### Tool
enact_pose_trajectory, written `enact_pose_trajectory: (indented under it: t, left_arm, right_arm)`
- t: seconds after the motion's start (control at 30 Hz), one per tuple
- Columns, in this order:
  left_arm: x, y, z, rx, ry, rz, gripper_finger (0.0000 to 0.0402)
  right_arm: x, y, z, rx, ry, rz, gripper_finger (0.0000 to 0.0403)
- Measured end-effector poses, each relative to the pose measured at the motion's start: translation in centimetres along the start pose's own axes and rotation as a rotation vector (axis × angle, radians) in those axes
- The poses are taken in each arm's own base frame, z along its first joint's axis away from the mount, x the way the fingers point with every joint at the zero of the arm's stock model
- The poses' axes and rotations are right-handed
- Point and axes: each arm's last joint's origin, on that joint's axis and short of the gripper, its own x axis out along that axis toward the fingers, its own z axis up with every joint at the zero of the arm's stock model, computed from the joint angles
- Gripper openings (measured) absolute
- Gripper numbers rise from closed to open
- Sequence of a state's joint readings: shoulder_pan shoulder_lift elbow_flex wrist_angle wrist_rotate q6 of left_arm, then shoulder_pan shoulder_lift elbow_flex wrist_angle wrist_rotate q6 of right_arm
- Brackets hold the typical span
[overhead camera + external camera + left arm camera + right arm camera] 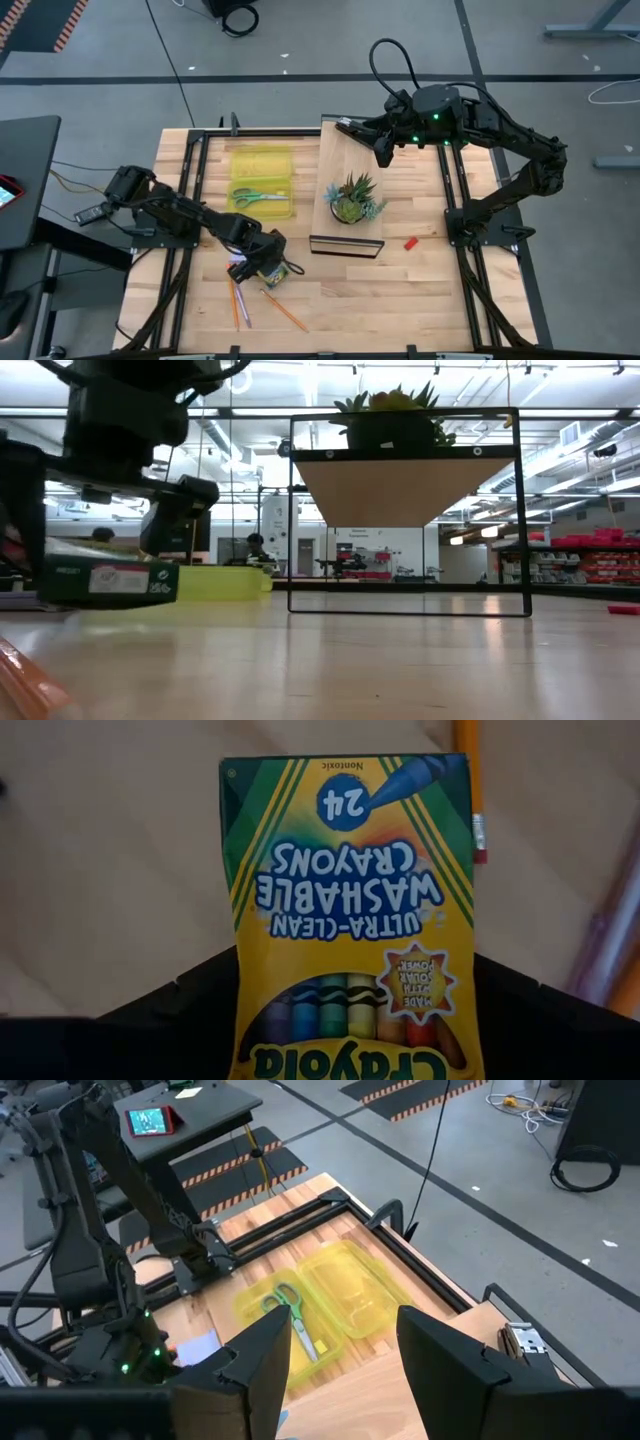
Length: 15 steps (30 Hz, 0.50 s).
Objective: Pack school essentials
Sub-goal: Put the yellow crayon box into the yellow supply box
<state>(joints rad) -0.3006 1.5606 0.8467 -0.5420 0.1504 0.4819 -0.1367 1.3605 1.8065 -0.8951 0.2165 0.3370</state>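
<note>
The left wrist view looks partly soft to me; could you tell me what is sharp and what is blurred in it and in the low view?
Left wrist view: the yellow-and-green crayon box is sharp, the thin orange pencil behind it blurred. Low view: the box in the left gripper is soft, the glossy wooden table mirrors ceiling lights.

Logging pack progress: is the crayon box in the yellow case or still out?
Out. The left end effector holds the crayon box above bare tabletop; the yellow case holds only scissors.
</note>
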Motion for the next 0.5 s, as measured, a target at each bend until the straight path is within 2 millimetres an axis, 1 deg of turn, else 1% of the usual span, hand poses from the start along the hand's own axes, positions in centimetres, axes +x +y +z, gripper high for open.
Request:
enact_pose_trajectory:
  t: [0.13,0.37,0.5]
  left_arm:
    - [-1.0,0.9,-0.9,-0.044,0.018,0.006,0.0305]
    - [-4.3,2.9,-3.0,-0.165,-0.023,0.076,0.0304]
    - [-6.0,3.9,-4.5,-0.239,-0.028,0.110,0.0304]
  right_arm:
    - [0.0,0.1,0.0,-0.010,0.001,0.006,0.0190]
    - [0.0,0.1,0.0,-0.014,0.001,0.005,0.0190]
    - [0.0,0.1,0.0,-0.015,0.001,0.004,0.0190]
